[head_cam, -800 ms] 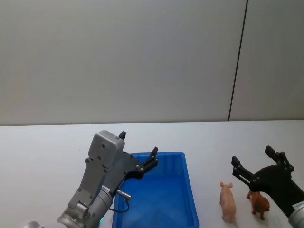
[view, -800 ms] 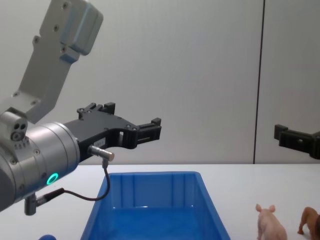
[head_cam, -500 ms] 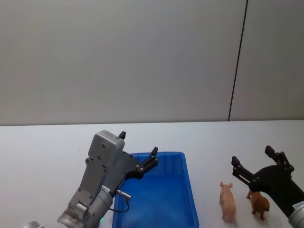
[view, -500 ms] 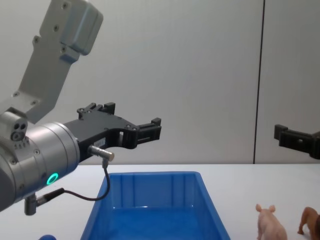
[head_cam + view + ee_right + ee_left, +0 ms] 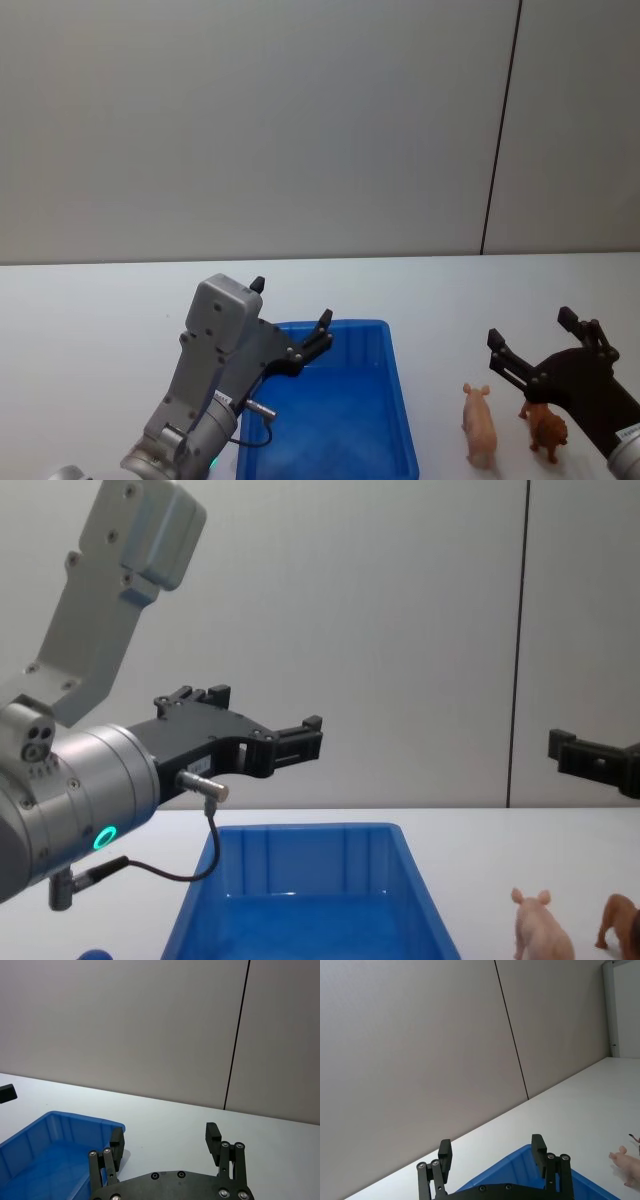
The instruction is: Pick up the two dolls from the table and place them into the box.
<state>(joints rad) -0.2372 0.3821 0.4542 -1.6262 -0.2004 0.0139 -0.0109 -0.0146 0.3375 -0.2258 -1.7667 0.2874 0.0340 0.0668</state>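
The pale pink pig [image 5: 480,426] and the brown lion [image 5: 547,431] stand side by side on the white table [image 5: 90,330], right of the blue box [image 5: 398,400]. The box's inside holds nothing that I can see. My left gripper [image 5: 291,303] hovers open over the box's far left corner, holding nothing. My right gripper [image 5: 531,328] is open and raised above the table just beyond the two dolls. From the chest, the pig [image 5: 541,931] and lion [image 5: 620,921] stand low at the right, beside the box [image 5: 300,842]. The left wrist view catches the pig [image 5: 627,1163] past the box [image 5: 520,1166].
A grey wall with a dark vertical seam [image 5: 500,130] rises behind the table. Bare white tabletop stretches to the left of the box and behind it. A small blue object [image 5: 92,955] peeks in at the chest view's bottom edge.
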